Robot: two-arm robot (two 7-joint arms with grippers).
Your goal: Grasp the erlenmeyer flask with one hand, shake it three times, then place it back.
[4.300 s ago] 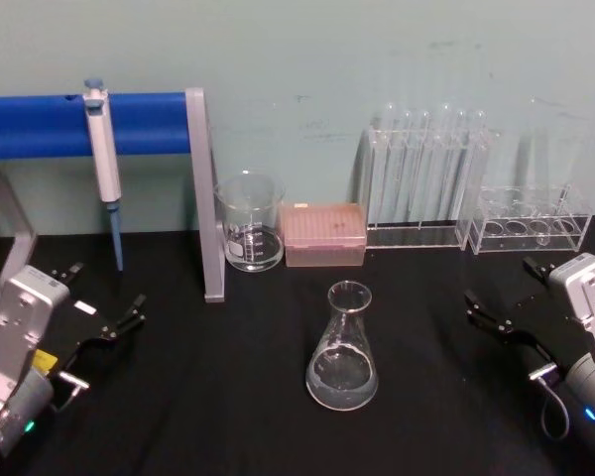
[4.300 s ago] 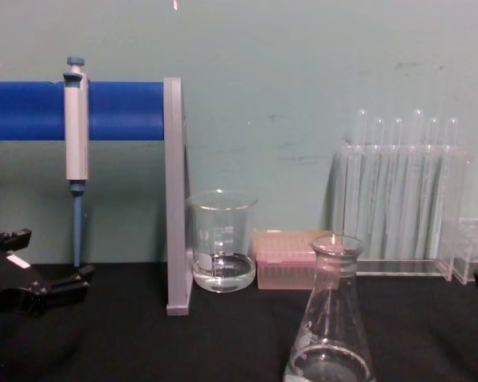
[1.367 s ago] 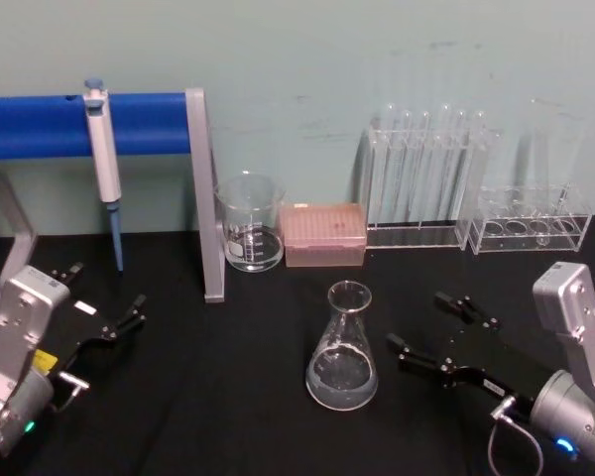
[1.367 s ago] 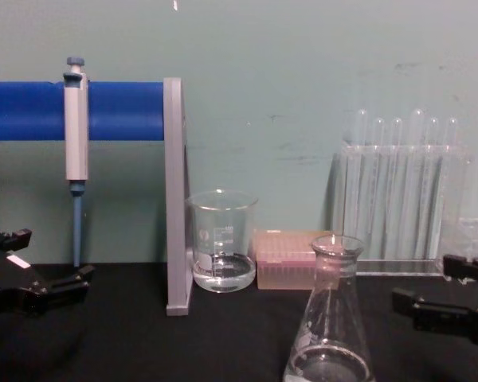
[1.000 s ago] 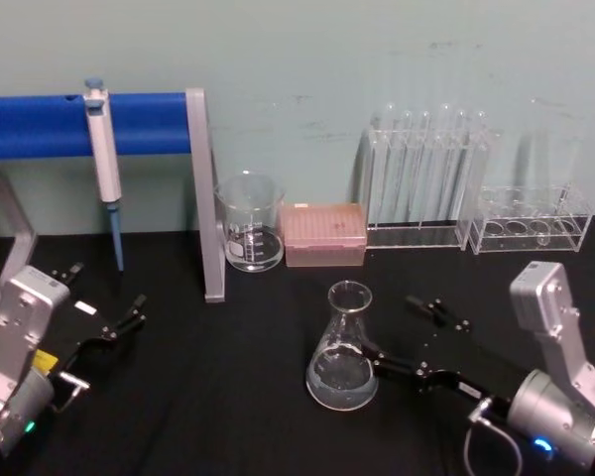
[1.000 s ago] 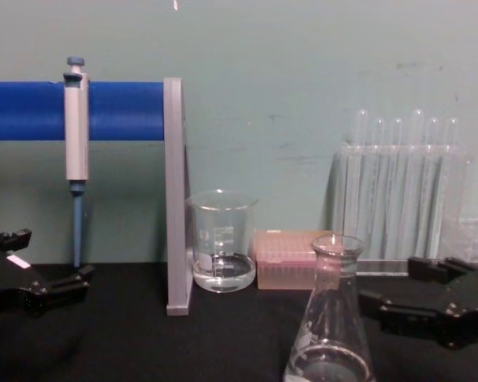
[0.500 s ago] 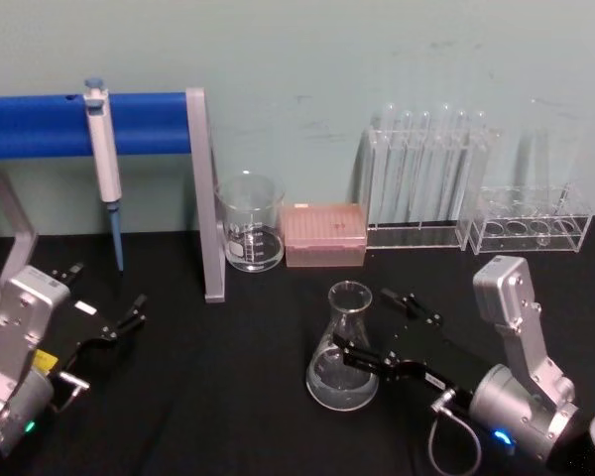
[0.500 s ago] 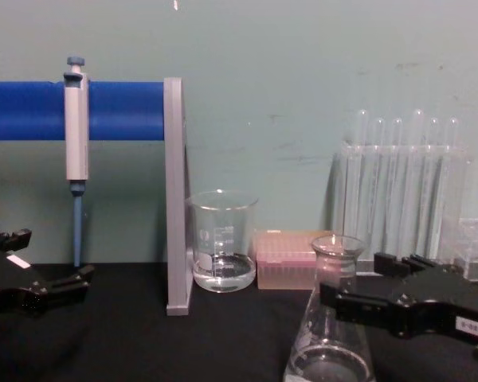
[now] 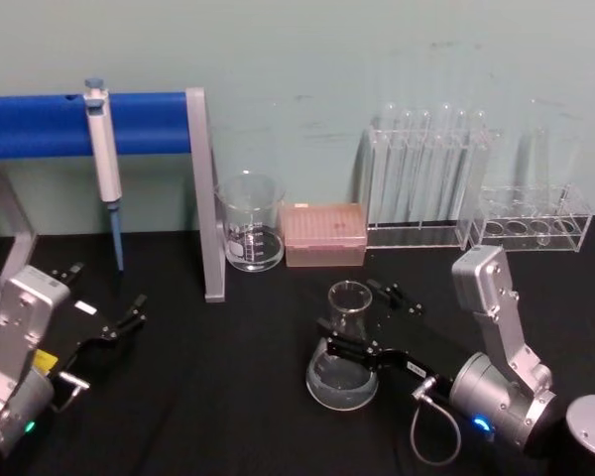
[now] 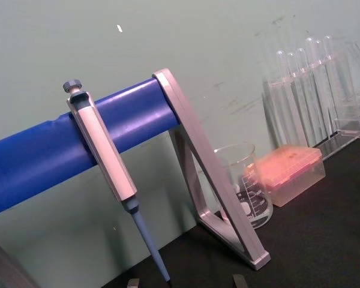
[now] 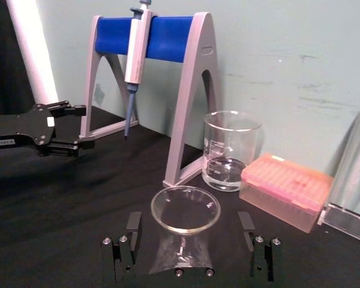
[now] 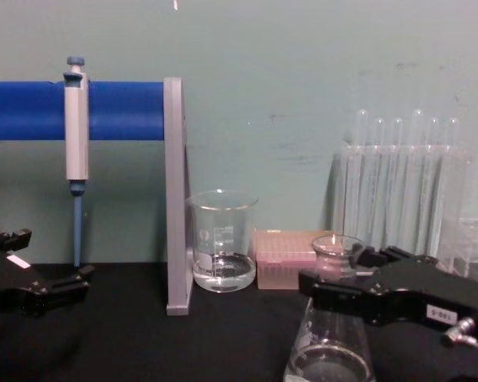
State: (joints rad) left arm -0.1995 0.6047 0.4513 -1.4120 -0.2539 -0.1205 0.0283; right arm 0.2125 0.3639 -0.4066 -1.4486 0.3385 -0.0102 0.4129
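a: head view?
b: right gripper (image 9: 353, 319) has slid in. its jaws, apart, now straddle the neck of the erlenmeyer flask (image 9: 342, 377), which stands mid-table (image 9: 228, 416). left gripper (image 9: 107, 290) is parked far left, fingers apart.
a: right wrist and chest views?
b: gaps show either side of the glass, not gripped yet. closing looks next.

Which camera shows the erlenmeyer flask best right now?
The right wrist view: the erlenmeyer flask stands with rim and neck clear between the open fingers of the right gripper. In the head view that gripper crosses its neck; in the chest view it hides the neck, leaving rim and base. The left gripper idles at left.
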